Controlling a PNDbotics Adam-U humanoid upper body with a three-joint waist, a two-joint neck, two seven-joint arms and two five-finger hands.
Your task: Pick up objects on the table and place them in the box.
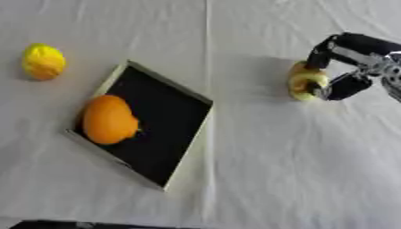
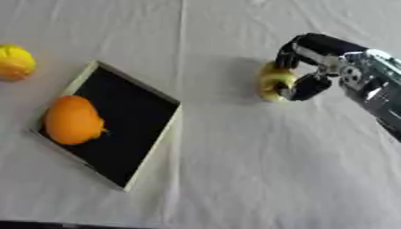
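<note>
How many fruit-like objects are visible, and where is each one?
3. The orange one lies in the box; the yellow one sits on the cloth beyond the box's left; the right hand grips the yellow-green one.

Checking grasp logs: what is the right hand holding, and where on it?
The right hand has its fingers and thumb curled round the yellow-green fruit, gripping its right side.

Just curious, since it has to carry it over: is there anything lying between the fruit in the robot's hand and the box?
Nothing: only bare white cloth lies between the yellow-green fruit in the right hand and the box, clearest in the left eye view.
</note>
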